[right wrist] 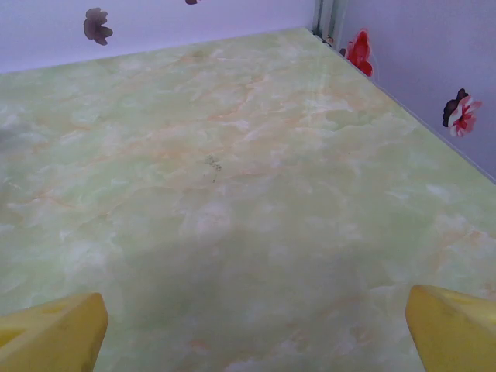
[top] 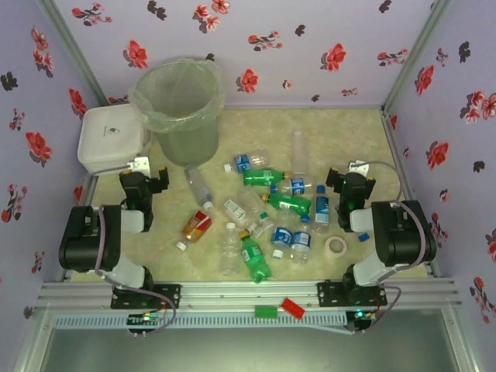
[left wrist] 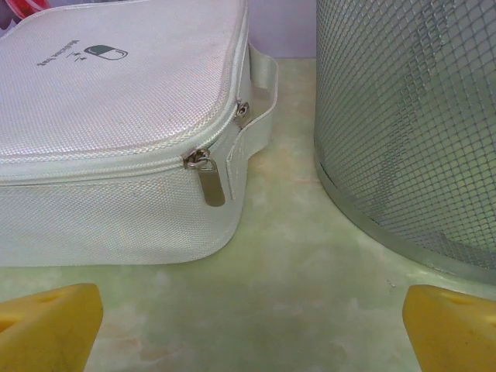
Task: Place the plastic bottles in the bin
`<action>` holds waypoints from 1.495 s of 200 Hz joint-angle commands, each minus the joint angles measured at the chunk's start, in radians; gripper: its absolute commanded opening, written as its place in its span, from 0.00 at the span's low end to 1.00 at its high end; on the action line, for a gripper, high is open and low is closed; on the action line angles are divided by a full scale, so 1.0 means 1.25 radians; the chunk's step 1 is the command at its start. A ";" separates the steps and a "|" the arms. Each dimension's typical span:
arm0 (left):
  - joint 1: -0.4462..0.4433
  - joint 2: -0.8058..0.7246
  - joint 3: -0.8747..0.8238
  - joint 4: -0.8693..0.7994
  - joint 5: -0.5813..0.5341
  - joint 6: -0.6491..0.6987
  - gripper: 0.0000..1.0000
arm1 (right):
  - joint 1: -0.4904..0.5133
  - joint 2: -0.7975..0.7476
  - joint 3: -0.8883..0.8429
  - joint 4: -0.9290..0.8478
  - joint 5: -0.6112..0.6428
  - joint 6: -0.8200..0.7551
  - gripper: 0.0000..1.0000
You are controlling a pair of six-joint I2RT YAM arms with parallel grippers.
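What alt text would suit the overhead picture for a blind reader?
Plastic bottles lie scattered on a table between a robot's left gripper and right gripper, both open. A lined bin stands back left beside a white case.

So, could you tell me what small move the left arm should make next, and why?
Probably swing the left gripper to its right, toward the clear bottle lying nearest it. Its jaws stand open and empty, and it faces the gap between the white case and the bin rather than anything to pick up.
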 commanded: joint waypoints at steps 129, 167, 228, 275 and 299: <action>0.007 0.006 0.001 -0.005 0.008 -0.013 1.00 | -0.016 -0.001 0.016 -0.001 -0.035 -0.002 1.00; 0.012 0.006 0.002 -0.008 0.016 -0.014 1.00 | -0.017 -0.004 0.012 0.005 -0.034 -0.005 0.99; -0.003 -0.074 0.024 -0.104 -0.007 -0.002 1.00 | -0.002 -0.129 0.046 -0.155 -0.006 -0.017 0.99; -0.035 -0.248 0.102 -0.339 -0.076 -0.096 1.00 | 0.048 -0.226 0.209 -0.467 0.014 0.076 0.99; -0.059 -0.307 0.138 -0.472 -0.060 -0.212 1.00 | 0.088 -0.189 0.343 -0.647 -0.018 0.131 0.99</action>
